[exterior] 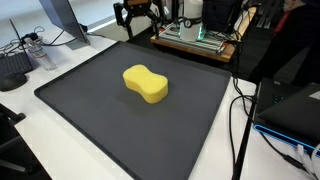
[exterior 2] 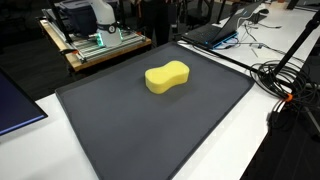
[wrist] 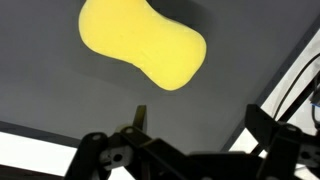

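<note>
One yellow sponge (exterior: 146,84) on blk mat (exterior: 100,115); pincer (wrist: 198,128) spread, not touching.

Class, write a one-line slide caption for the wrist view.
Open gripper held clear of a yellow, peanut-shaped sponge lying on a dark grey mat.

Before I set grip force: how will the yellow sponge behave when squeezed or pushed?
The yellow sponge looks like soft foam, so probably light and squashy. Lying flat on the dark mat, it should slide, not roll or tip.

A white table (exterior: 70,150) carries a dark mat (exterior: 90,110); a yellow sponge (exterior: 145,83) lies on it
</note>
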Controlling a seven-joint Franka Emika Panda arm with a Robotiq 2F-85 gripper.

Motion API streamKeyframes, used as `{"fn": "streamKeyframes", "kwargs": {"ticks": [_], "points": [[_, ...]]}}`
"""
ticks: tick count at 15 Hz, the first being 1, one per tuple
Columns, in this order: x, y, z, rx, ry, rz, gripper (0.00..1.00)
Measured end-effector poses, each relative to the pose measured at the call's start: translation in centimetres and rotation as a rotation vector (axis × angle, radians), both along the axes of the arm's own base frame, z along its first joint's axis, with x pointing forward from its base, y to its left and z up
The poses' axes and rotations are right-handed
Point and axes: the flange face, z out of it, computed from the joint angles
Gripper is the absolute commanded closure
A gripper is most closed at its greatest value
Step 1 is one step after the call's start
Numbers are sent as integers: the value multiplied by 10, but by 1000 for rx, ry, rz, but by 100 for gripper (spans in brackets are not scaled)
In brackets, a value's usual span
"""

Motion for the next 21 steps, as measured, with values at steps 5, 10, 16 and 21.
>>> {"fn": "streamKeyframes", "kwargs": {"ticks": [5,10,16,21], "points": [[20,32,-31,-11,141,-85,0],[52,28,-52,-37,284,-163,0],[103,7,-77,-76,363,-183,0],[137,-3,-103,-77,391,-196,0]]}}
